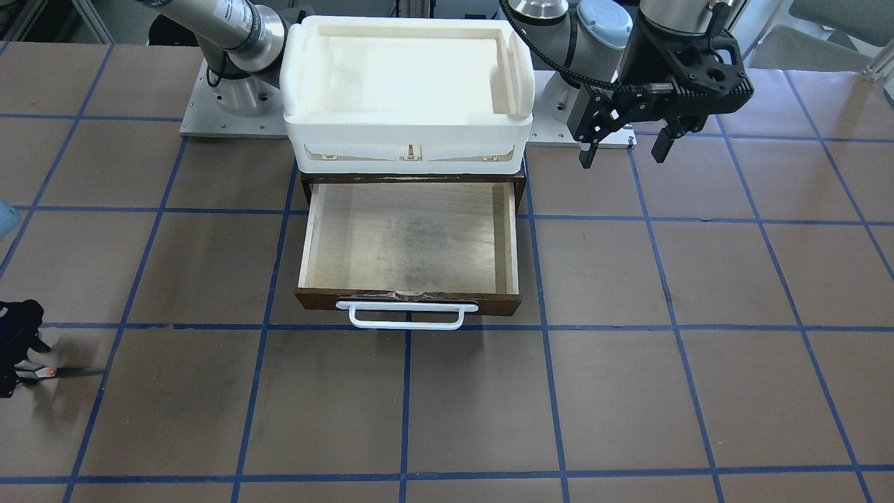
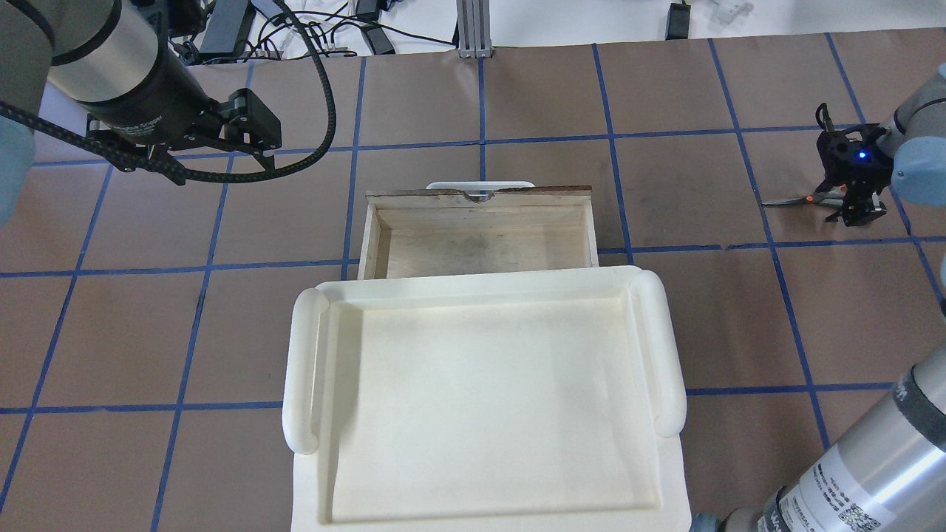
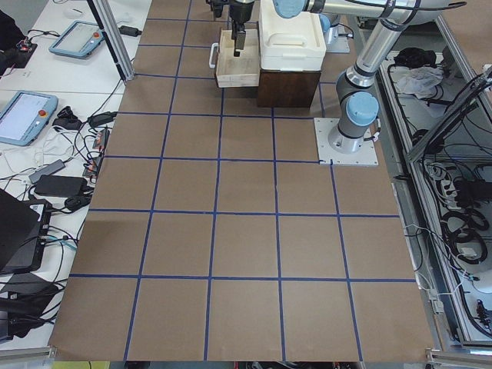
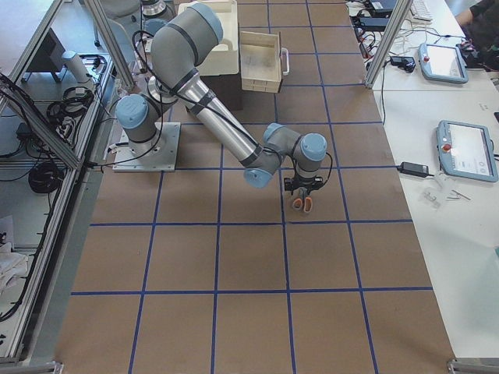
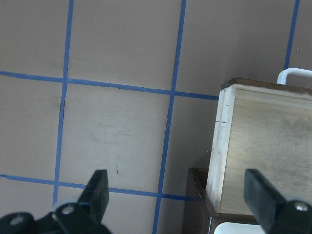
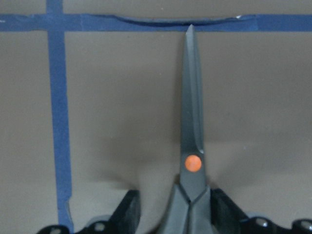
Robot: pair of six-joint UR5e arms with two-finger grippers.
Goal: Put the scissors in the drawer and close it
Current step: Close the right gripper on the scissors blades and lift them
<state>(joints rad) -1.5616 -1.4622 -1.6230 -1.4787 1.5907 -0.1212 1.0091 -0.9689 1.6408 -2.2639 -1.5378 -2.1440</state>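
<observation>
The scissors (image 1: pixel 64 372) lie flat at the table's far end on my right side, with slim dark blades and an orange pivot dot (image 6: pixel 192 163). My right gripper (image 1: pixel 10 372) points down with its fingers (image 6: pixel 130 210) closed in on the scissors' neck. I see it in the overhead view (image 2: pixel 850 201) too. The drawer (image 1: pixel 412 237) is pulled open, its plywood inside bare and its white bar handle (image 1: pixel 406 316) facing away from me. My left gripper (image 1: pixel 623 150) hangs open and empty beside the drawer's left side (image 5: pixel 222 146).
A white plastic tray (image 1: pixel 302 84) sits on top of the dark brown cabinet (image 3: pixel 288 86) that holds the drawer. The brown table is marked with a grid of blue tape lines (image 1: pixel 406 405). Tablets and cables lie beyond the table's edge (image 3: pixel 31 115).
</observation>
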